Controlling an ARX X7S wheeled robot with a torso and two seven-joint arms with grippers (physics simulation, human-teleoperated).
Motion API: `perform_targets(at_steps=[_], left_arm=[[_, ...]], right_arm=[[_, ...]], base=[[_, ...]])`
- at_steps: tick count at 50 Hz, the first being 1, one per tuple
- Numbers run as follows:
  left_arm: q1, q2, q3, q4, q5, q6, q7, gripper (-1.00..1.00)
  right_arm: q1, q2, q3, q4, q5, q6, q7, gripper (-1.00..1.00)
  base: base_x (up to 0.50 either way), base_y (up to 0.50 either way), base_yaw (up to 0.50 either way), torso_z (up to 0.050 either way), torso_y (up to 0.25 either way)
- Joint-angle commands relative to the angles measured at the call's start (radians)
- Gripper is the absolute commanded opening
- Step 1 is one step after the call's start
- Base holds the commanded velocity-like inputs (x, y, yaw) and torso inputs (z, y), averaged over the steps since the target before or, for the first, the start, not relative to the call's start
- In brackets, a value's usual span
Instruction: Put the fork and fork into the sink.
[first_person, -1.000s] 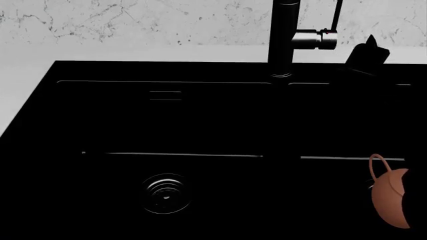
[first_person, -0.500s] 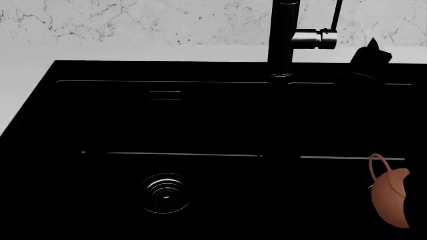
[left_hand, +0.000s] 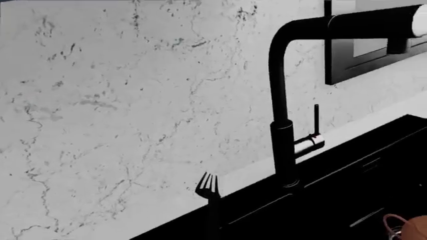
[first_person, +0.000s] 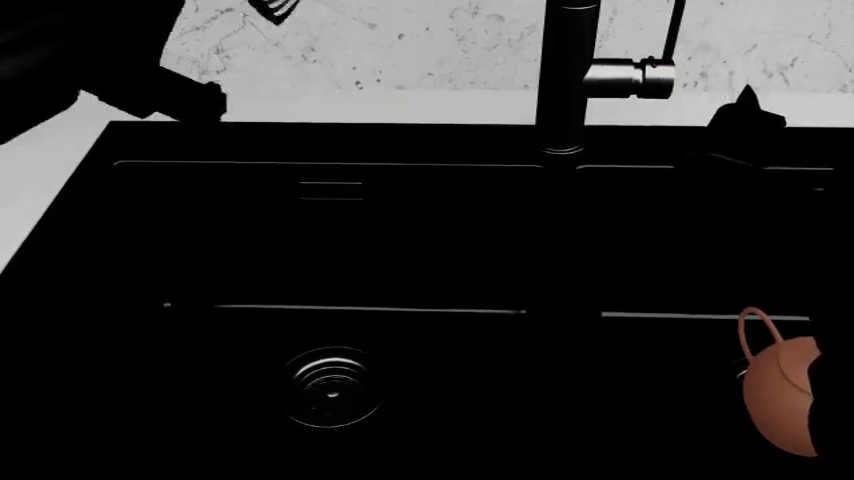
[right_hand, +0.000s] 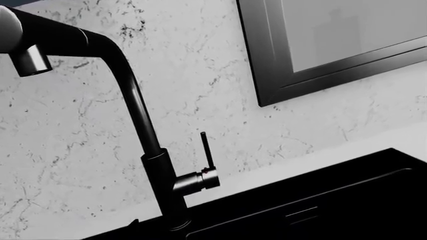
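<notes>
The black fork (left_hand: 209, 189) stands upright in the left wrist view, tines against the marble wall and handle running down to where my left gripper's jaws sit, dark on dark. In the head view its tines (first_person: 275, 8) peek in at the top edge, above my left arm (first_person: 120, 75). The orange fork is out of view. The black sink (first_person: 80, 200) fills the head view, with its ringed drain (first_person: 331, 386) in the left basin. My right gripper (first_person: 742, 118) is a dark shape at the sink's back right rim; its jaws cannot be made out.
A tall black faucet (first_person: 566, 80) rises at the sink's back middle, with a side lever (right_hand: 206, 150). A terracotta teapot (first_person: 782, 398) lies in the right basin. White counter (first_person: 40, 170) borders the sink on the left, with a marble backsplash (first_person: 400, 40) behind.
My left arm has come into the head view at the top left, with the black fork's tines showing above it. The right gripper has drifted slightly right.
</notes>
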Motion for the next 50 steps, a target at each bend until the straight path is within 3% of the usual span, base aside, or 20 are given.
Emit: perform_targets(at_steps=[1,17,22,32,37,40,50], left_arm=[[0.067,0.093,0.094,-0.033,0.056,0.001,0.112,-1.0],[0.218,0.05,0.281,0.016,0.087,-0.066,0.171,-1.0],[0.248,0.061,0.384,-0.069,0.175,-0.015,0.282,-1.0],[0.253,0.203,0.46,-0.5,0.383,0.303,0.525,-1.0],[0.244,0.321,0.465,-0.809,0.451,0.455,0.614,-1.0],[0.22,0.437,0.466,-1.116,0.49,0.576,0.703,-1.0],[0.202,0.458,0.845,-1.209,0.13,0.676,0.661,-1.0]], right_arm=[[-0.015,-0.019,0.025,0.002,-0.025,-0.012,-0.033,1.0],[-0.027,-0.023,0.018,0.012,-0.033,-0.03,-0.041,1.0],[-0.032,-0.02,0.02,0.007,-0.028,-0.028,-0.038,1.0],[-0.035,-0.023,0.015,0.015,-0.031,-0.033,-0.038,1.0],[-0.028,-0.023,0.012,0.015,-0.029,-0.033,-0.037,1.0],[-0.042,-0.021,0.018,0.012,-0.027,-0.036,-0.037,1.0],[-0.045,-0.014,0.035,-0.016,0.002,-0.019,-0.013,1.0]], base=[[0.0,0.0,0.0,0.0,0.0],[0.0,0.0,0.0,0.0,0.001],[0.0,0.0,0.0,0.0,0.0],[0.0,0.0,0.0,0.0,0.001],[0.0,0.0,0.0,0.0,0.0],[0.0,0.0,0.0,0.0,0.0],[0.0,0.0,0.0,0.0,0.001]])
